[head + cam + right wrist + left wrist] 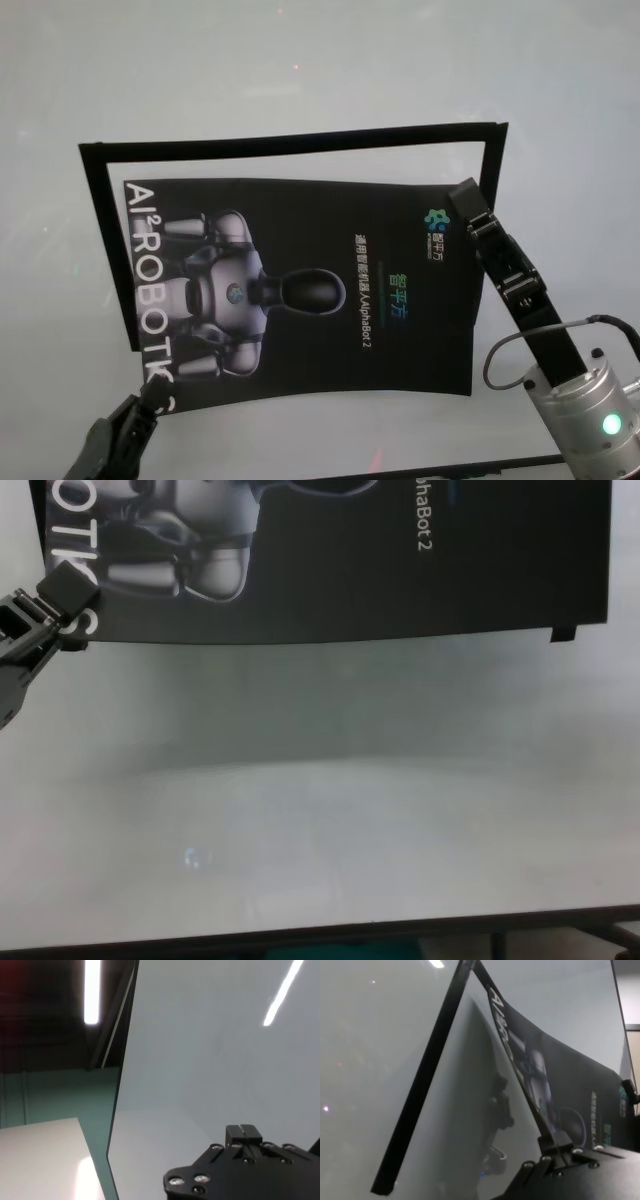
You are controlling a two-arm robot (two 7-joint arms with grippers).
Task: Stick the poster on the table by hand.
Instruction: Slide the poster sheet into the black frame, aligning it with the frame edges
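The black poster point(330, 300) with the silver robot print is held up off the white table point(300, 60), over a black outline. My left gripper point(148, 395) is shut on the poster's near left corner. In the left wrist view that side of the poster point(560, 1080) curves up off the table from the left gripper point(556, 1141). The chest view shows the left gripper point(62, 602) on the same corner and a shadow under the poster point(350, 560). My right gripper point(465, 203) is shut, its black tip at the poster's far right corner.
A black outline point(290, 140) marks three sides of a rectangle under the poster. A small black tab point(563, 633) sticks out at the poster's near right corner. The table's dark front edge point(320, 935) runs below, with bare white surface before it.
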